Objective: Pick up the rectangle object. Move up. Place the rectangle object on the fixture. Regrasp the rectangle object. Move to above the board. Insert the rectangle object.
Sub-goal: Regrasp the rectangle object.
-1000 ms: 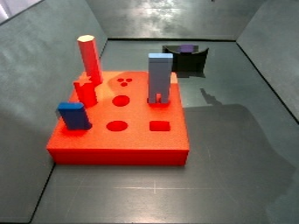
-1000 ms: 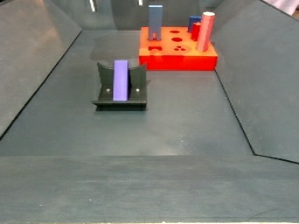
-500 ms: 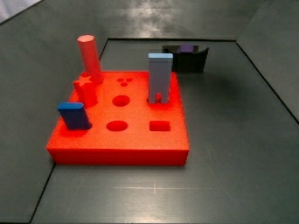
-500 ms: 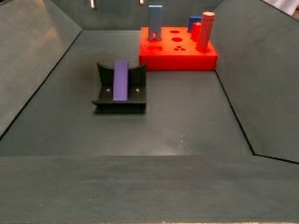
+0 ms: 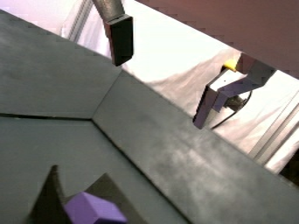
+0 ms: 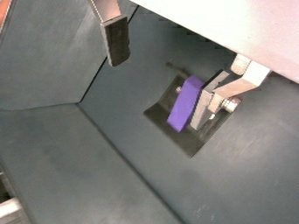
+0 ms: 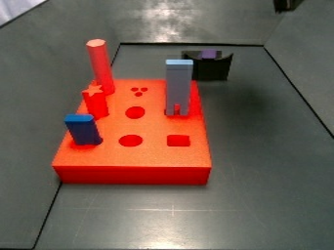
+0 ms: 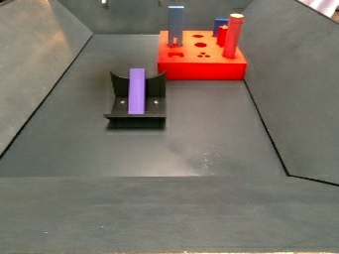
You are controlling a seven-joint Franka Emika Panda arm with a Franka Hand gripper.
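High above the fixture (image 8: 137,99), hanging with hand (image 6: 170,61) spread and empty, having lifted clear; rectangle object (image 8: 137,91) lying in the notch, left of frame centre, awaiting regrasp.

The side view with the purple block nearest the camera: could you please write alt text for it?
The rectangle object lies lengthwise in the fixture on the dark floor, untouched. The board with upright pegs sits behind it; the gripper is not in this view.

Matt plastic-looking rectangle object (image 8: 137,89); silvery metal gripper (image 6: 163,74) above.
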